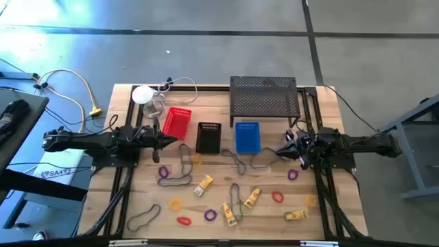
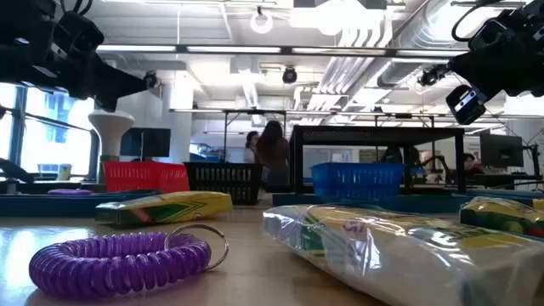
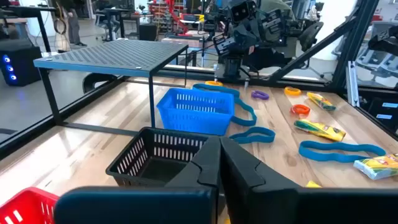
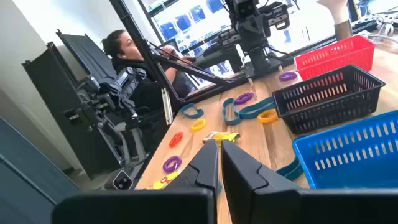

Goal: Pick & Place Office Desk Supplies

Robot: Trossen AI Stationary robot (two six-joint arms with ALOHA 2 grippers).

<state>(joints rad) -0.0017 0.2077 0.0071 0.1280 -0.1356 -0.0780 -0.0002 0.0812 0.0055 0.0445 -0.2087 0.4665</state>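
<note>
Purple coil ring (image 2: pixel 119 259) nearest, yellow packs' (image 2: pixel 163 206) print unreadable, both grippers closed.

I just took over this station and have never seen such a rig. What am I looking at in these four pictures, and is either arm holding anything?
Two dark robot arms work at a wooden table. One picture looks straight down, one looks level across the tabletop, and two come from cameras on the arms' wrists.

The left gripper waits beside the red plastic basket; the right gripper waits beside the blue plastic basket. Both are shut and hold nothing.

Between those baskets stands a black plastic basket, with a black wire-mesh shelf behind. Loose in front lie yellow-and-black packets, small coiled rings such as a purple one, and dark rubber-band loops. A white round object with a cable sits at the far left corner.
</note>
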